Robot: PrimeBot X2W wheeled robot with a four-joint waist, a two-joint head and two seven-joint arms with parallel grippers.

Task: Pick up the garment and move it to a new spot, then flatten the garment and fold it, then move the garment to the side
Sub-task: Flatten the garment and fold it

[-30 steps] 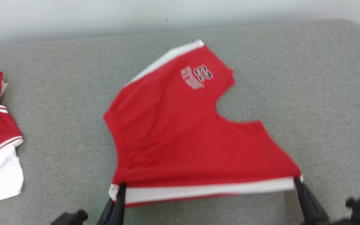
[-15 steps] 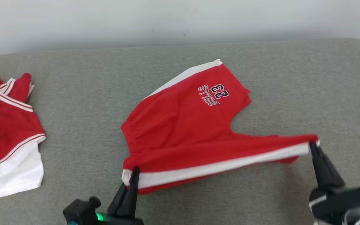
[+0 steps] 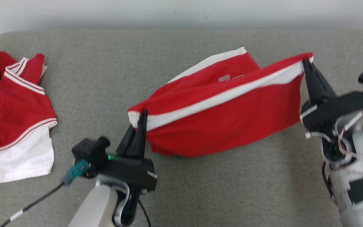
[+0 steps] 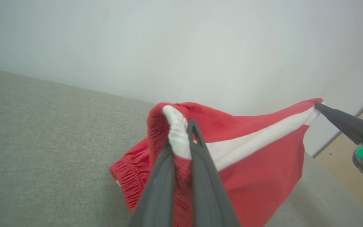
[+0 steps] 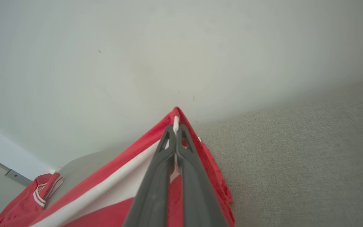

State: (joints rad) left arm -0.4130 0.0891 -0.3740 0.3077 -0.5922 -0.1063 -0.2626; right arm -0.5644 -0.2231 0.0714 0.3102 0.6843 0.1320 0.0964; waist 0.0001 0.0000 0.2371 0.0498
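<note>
The garment [image 3: 225,123] is a pair of red shorts with a white side stripe, held up by one edge over the grey cushion. My left gripper [image 3: 142,114] is shut on its waistband corner [image 4: 176,138]. My right gripper [image 3: 306,63] is shut on the hem corner, raised higher. The cloth hangs between the two grips and its far half still rests on the cushion, the printed lettering partly hidden behind the lifted edge. In the right wrist view the fingers [image 5: 169,164] pinch the white-striped edge of the shorts [image 5: 112,192].
A second red and white garment [image 3: 11,116] lies crumpled at the left edge of the grey cushion [image 3: 106,72]. A pale wall runs along the back. A cable [image 3: 36,198] trails from my left wrist.
Both grippers have risen and carried the near edge of the shorts away from me over the rest of them, the right side highest. The head camera has also shifted.
</note>
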